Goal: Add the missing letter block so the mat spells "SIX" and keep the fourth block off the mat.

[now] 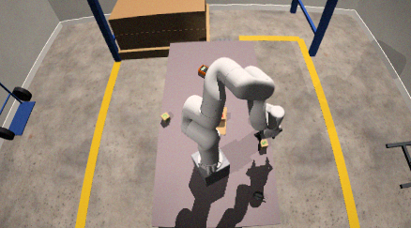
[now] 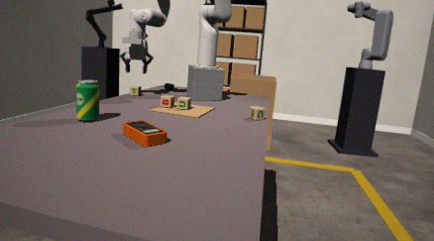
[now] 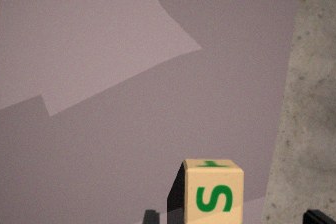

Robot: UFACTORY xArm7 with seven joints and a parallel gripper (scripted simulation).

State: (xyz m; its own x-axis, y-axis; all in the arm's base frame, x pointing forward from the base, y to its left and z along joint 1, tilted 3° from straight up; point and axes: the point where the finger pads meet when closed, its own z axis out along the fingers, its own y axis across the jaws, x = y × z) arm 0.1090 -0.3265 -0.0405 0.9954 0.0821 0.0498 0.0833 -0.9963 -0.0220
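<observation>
My gripper (image 1: pixel 264 136) (image 2: pixel 136 63) is open and empty. It hangs a little above a cream block with a green S on top (image 1: pixel 264 144) (image 2: pixel 135 90) (image 3: pixel 213 190), which stands on the table near its edge. In the wrist view the two fingertips just show at the bottom edge, on either side of this block. The tan mat (image 1: pixel 224 128) (image 2: pixel 198 112) lies in front of the robot base and carries a block with a red letter (image 2: pixel 167 100) and a block with a green letter (image 2: pixel 183 102), side by side. In the overhead view the arm hides them. Another green-lettered block (image 1: pixel 165 117) (image 2: pixel 257 113) stands off the mat.
A green can (image 2: pixel 87 99) and an orange device (image 2: pixel 145 132) (image 1: pixel 203 70) are on the far part of the table. The table edge and the concrete floor (image 3: pixel 319 100) run close beside the S block. The grey robot base (image 1: pixel 209 164) (image 2: pixel 205 82) stands behind the mat.
</observation>
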